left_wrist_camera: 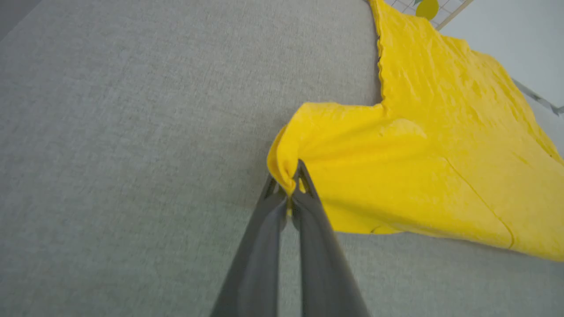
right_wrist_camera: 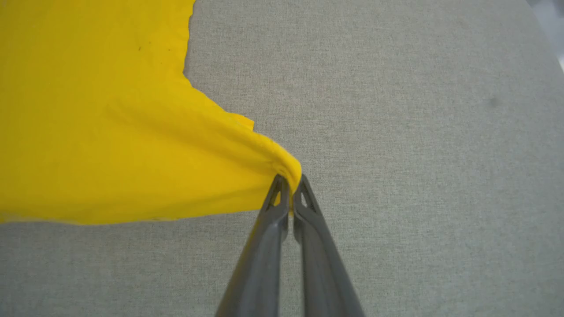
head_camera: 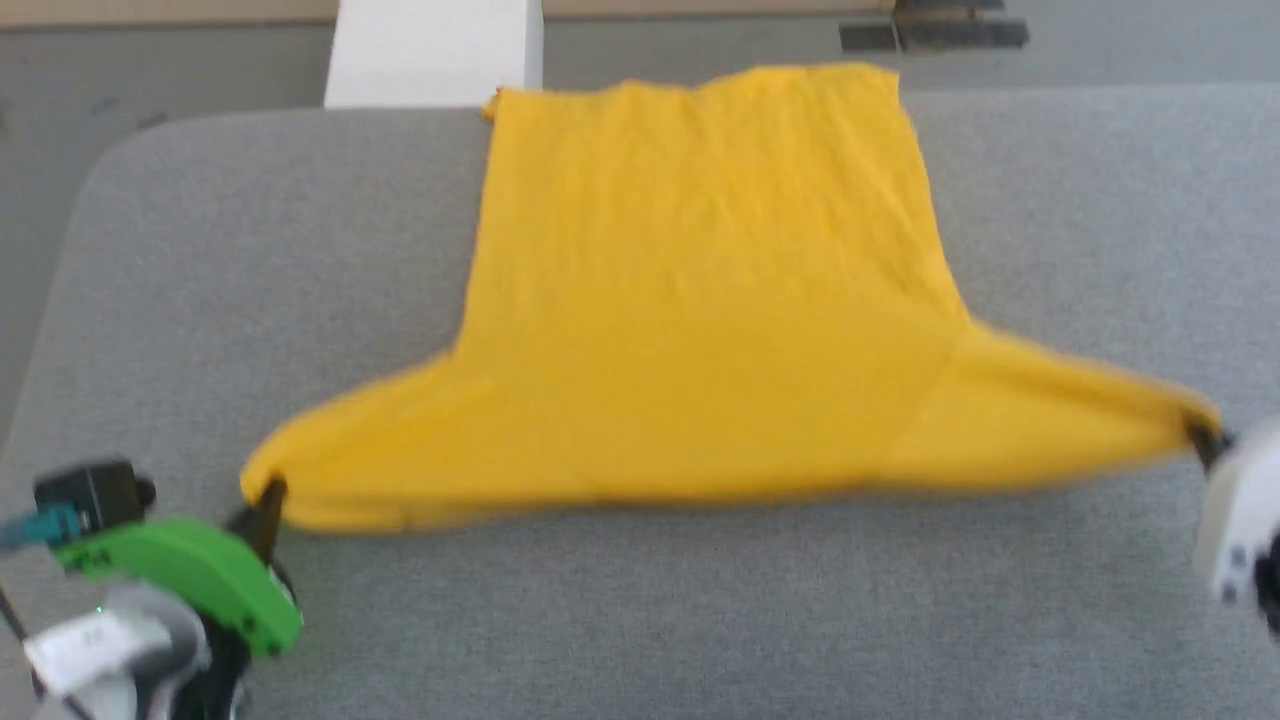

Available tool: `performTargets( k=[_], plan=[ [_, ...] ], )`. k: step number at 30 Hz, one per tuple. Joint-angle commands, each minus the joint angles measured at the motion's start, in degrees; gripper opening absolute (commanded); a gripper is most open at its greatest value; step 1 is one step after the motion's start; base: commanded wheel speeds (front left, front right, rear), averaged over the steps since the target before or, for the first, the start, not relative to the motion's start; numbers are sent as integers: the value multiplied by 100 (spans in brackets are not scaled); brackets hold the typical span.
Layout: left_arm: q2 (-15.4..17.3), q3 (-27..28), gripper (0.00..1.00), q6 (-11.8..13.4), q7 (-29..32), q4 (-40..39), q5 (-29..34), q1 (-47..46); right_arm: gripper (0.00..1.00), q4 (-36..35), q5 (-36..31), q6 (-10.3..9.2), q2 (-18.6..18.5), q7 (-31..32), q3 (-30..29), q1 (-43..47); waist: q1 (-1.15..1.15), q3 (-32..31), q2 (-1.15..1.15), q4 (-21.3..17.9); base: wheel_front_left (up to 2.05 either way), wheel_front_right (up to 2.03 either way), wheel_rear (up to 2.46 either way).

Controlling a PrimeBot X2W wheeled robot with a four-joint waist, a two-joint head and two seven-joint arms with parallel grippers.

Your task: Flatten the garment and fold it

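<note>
The garment [head_camera: 700, 300], a mustard-yellow T-shirt, lies spread on the grey table with its plain side up, hem at the far edge and sleeves toward me. My left gripper [head_camera: 268, 497] is shut on the tip of the left sleeve; the left wrist view shows the cloth [left_wrist_camera: 396, 154] pinched at my left gripper [left_wrist_camera: 291, 185]. My right gripper [head_camera: 1205, 440] is shut on the right sleeve tip, and in the right wrist view the garment [right_wrist_camera: 110, 132] is bunched at my right gripper [right_wrist_camera: 291, 187]. Both sleeves are pulled taut outward.
The grey padded table [head_camera: 640, 620] has rounded far corners, and its front strip is bare fabric. A white block [head_camera: 435, 50] stands behind the far edge at the left, and a dark fixture [head_camera: 940, 30] sits on the floor beyond.
</note>
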Motion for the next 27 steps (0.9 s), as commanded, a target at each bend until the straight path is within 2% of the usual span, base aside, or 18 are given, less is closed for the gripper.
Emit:
performTargets(
  k=[1, 5, 10, 14, 19, 22, 27],
  plan=[
    [-43, 41, 0, 130, 46, -203, -12, 291, 0, -282, -23, -9, 199, 171, -174, 359, 1, -339, 0, 115, 0, 0, 0],
    [-174, 3, 0, 398, 182, -618, 4, 1035, 0, -909, -185, -9, 878, 474, -701, 1310, 1, -445, 0, 159, 0, 0, 0],
    [-343, -53, 0, 610, 261, -684, -20, 1679, 0, -879, -360, -9, 1286, 373, -1126, 2022, 1, -524, 0, 179, 0, 0, 0],
    [-369, -131, 0, 760, 288, -557, 108, 2001, 0, -297, -147, -9, 1325, 33, -1201, 2230, 1, -567, 0, 148, 0, 0, 0],
    [-439, -246, 0, 812, 291, -376, 158, 2149, 0, 652, -16, -9, 1328, -589, -1069, 2186, 1, -622, 0, 112, 0, 0, 0],
    [-496, -290, 0, 787, 262, -355, 129, 2123, 0, 1165, 4, -9, 1329, -985, -911, 2049, 1, -642, 0, 104, 0, 0, 0],
    [-541, -282, 0, 627, 123, -314, 21, 2063, 0, 1589, 25, -9, 1329, -1292, -812, 1914, 1, -672, 0, 132, 0, 0, 0]
  ],
)
